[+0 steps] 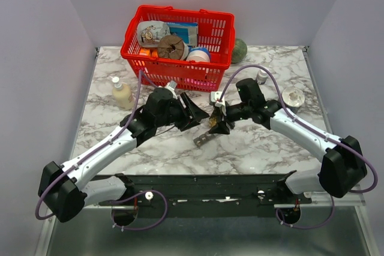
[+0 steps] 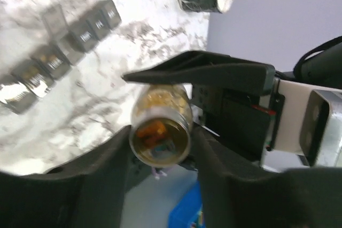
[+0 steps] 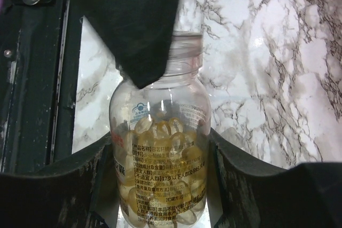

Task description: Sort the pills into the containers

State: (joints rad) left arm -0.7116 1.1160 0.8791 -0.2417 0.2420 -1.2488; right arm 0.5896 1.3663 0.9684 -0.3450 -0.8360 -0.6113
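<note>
Clear uncapped bottle approx half full w/ yellow softgel pills; dark grey compartment strip flat nearby.

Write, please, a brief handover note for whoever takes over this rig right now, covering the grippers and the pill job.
Right gripper: shut on the uncapped bottle of yellow softgels, held over the table.
Left gripper: jaws around the bottle's mouth end; whether they grip it is unclear.
Pill organizer: lying on the table beside the grippers, lids mostly look shut, no pill seen in it.
Done: bottle in hand, cap off.
Left: get softgels out and into the compartments.
</note>
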